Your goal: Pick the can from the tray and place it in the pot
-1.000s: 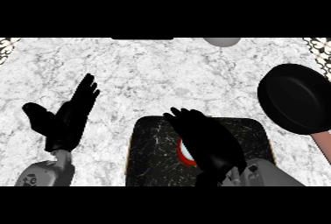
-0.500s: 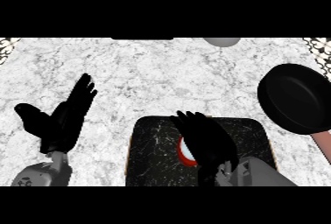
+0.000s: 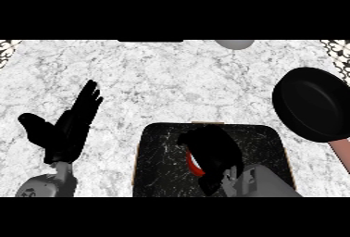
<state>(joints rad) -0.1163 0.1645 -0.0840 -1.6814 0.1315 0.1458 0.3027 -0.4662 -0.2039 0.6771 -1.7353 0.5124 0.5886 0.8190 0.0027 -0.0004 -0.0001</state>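
Now curled over red can (image 3: 194,163) on dark speckled tray (image 3: 263,139); right hand (image 3: 215,152). Risk: slipping before black pot (image 3: 311,109), two o'clock.

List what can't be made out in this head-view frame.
- Can: only a red and white sliver shows; the right robot hand curled over it hides the rest.
- Pot: its handle is cut off by the right edge.
- Grey object: cut by the top edge, unidentifiable.
- Tray: near edge cut off at the bottom.

Right hand (image 3: 215,155) curled round can (image 3: 195,163) (red sliver) on tray (image 3: 160,152)
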